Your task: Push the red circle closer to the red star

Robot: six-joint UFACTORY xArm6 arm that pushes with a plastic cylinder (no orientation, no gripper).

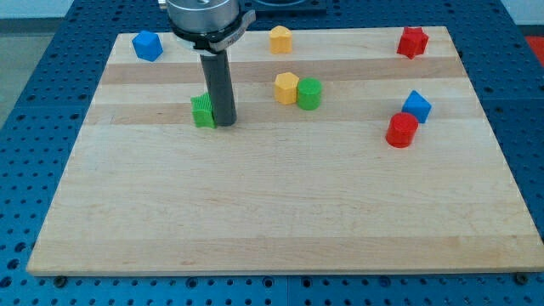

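The red circle (402, 130) sits on the wooden board at the view's right, touching a blue block (416, 106) just above and to its right. The red star (412, 42) lies near the board's top right corner, well above the circle. My tip (226, 122) rests on the board at the view's left of centre, right beside a green block (203, 111) on its left. The tip is far to the left of the red circle.
A yellow block (286, 87) and a green circle (309, 93) sit side by side near the board's middle top. Another yellow block (280, 39) lies at the top centre. A blue block (147, 45) lies at the top left. The board (280, 212) has blue pegboard around it.
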